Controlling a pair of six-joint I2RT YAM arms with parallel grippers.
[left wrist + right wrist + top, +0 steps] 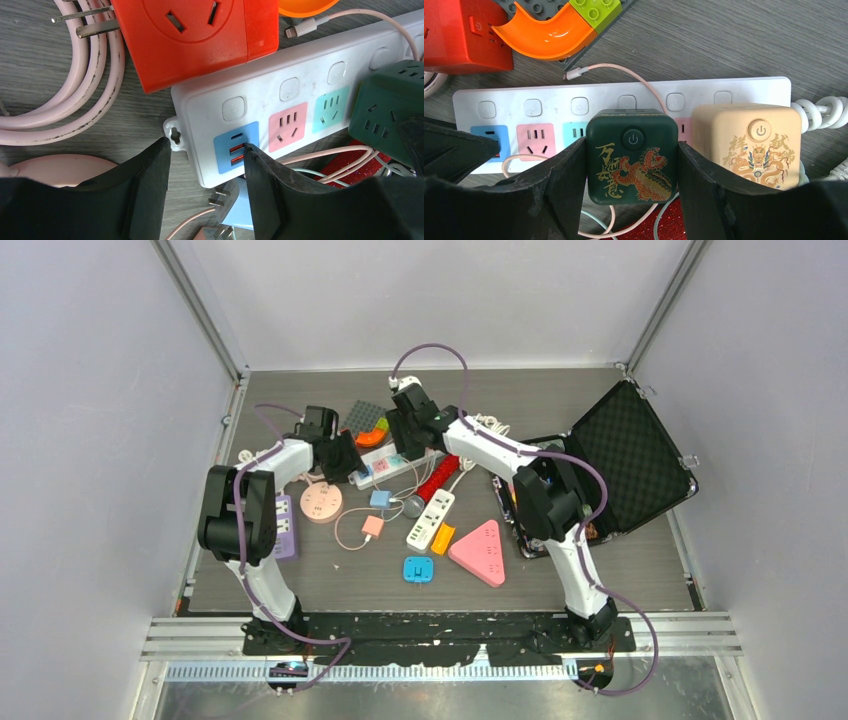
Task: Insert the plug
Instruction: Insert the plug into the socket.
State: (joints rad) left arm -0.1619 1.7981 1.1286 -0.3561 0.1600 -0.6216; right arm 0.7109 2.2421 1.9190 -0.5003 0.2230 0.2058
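A dark green cube plug (631,155) with a gold dragon sits between the fingers of my right gripper (631,144), which is shut on its two sides. The cube stands over the middle sockets of the white power strip (554,102); its prongs are hidden, so I cannot tell how deep it sits. In the left wrist view the same green cube (390,110) shows at the right. My left gripper (206,145) is open over the strip's (260,95) blue USB end. One finger stands beside the end, apart from it; the other overlaps the USB ports.
A cream cube (746,145) is on the strip beside the green one. A red cube socket (200,30), pink cable coils (75,100) and a light blue plug (235,200) crowd the left gripper. An open black case (630,455) and a pink triangular strip (480,552) lie to the right.
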